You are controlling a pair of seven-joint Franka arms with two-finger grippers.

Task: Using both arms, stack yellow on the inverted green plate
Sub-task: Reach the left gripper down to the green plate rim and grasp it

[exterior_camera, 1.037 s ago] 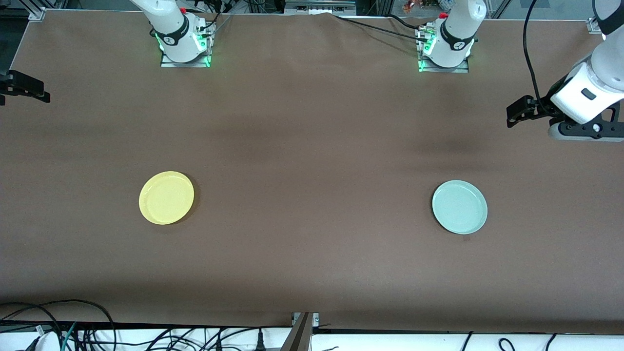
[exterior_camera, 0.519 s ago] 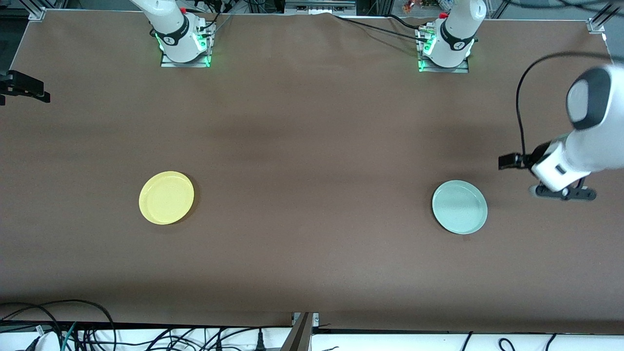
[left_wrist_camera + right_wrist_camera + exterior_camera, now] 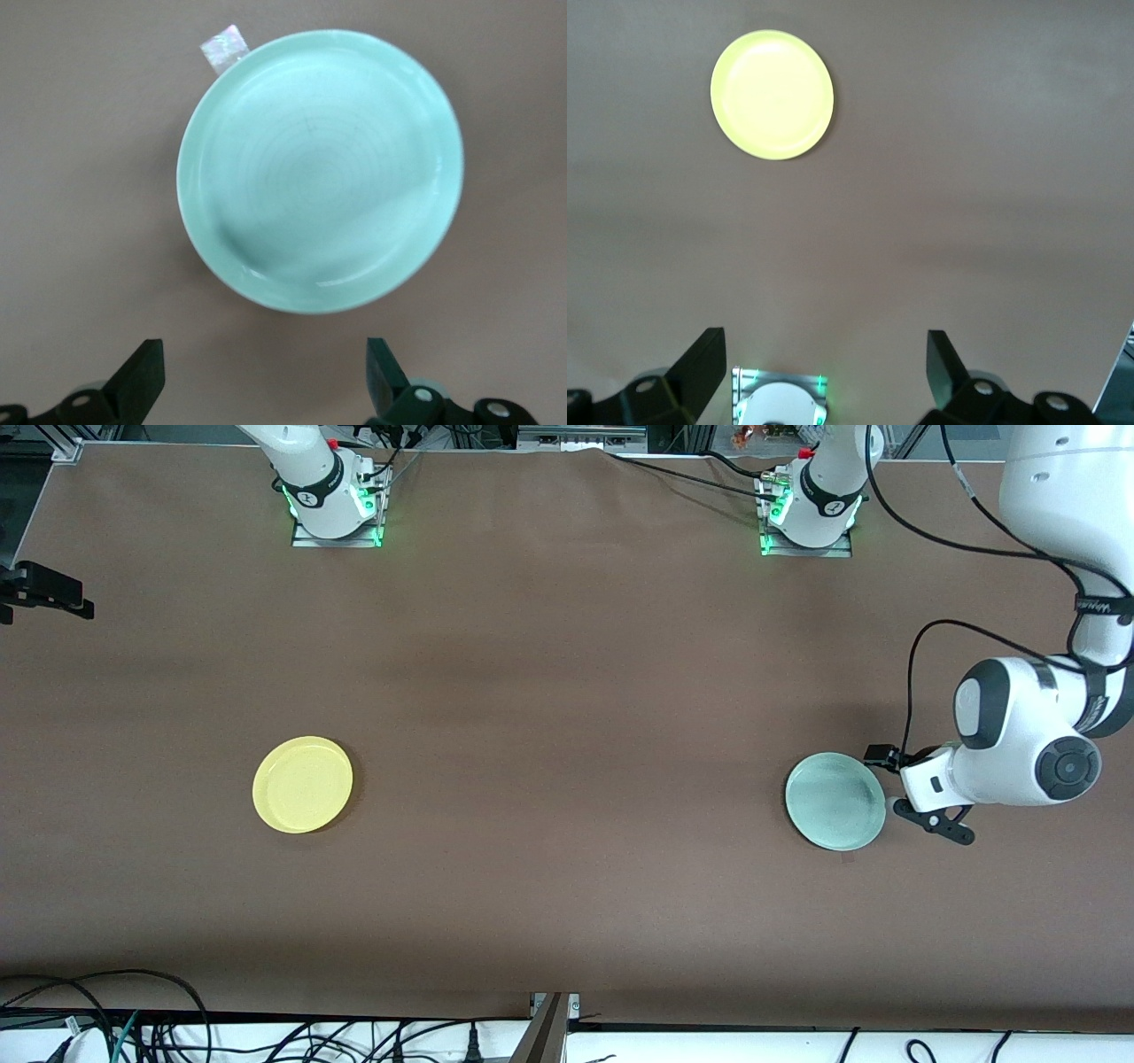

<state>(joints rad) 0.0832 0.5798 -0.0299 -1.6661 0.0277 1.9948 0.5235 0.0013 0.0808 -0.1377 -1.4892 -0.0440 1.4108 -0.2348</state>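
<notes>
The yellow plate (image 3: 302, 784) lies rim up toward the right arm's end of the table and also shows in the right wrist view (image 3: 772, 95). The pale green plate (image 3: 834, 801) lies rim up toward the left arm's end, and in the left wrist view (image 3: 321, 168) it fills the middle. My left gripper (image 3: 886, 769) is open and empty over bare table just beside the green plate's rim, not touching it; its open fingers frame bare table (image 3: 266, 363). My right gripper (image 3: 49, 592) is open and empty, high over the table's edge (image 3: 826, 359), well away from the yellow plate.
A small shiny tape patch (image 3: 223, 44) sits on the brown tabletop (image 3: 567, 717) against the green plate's rim. The arm bases (image 3: 335, 500) (image 3: 808, 509) stand along the edge farthest from the front camera. Cables (image 3: 133, 1019) lie off the nearest edge.
My left arm has swung down and in, bringing its gripper from high near the table's end to just beside the green plate. The right gripper and both plates have stayed put.
</notes>
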